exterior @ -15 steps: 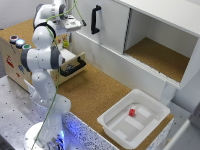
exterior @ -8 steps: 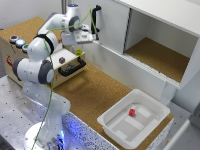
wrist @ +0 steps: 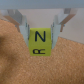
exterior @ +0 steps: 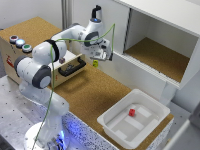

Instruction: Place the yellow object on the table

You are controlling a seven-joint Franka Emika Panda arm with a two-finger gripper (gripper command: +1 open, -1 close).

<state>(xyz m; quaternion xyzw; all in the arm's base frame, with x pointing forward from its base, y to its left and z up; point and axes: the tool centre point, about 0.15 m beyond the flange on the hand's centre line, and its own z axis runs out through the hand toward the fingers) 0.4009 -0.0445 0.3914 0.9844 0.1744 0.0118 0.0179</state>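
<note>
Exterior view: the Panda arm (exterior: 60, 47) reaches from its base on the metal bench across the table (exterior: 95, 95), a brown cork-textured worktop. The gripper (exterior: 103, 56) hangs above the cork, near the front wall of the white cabinet (exterior: 155, 45).

The yellow object (exterior: 95, 63) appears as a small yellow-green piece just below the gripper body, above the table surface. It does not touch the cork.

Wrist view: the yellow object (wrist: 39, 41) is a small cube with black letters on its faces ("N" on the one facing the camera). It sits between the two fingers (wrist: 25, 30), which press against its opposite sides; the gripper (wrist: 40, 36) is clamped on it. Cork surface fills the background.

Other items: a white plastic tray (exterior: 150, 130) at the table's near corner holds a small red cube (exterior: 132, 112), well apart from the gripper. A wooden box (exterior: 30, 60) with a black handle stands beside the arm.
</note>
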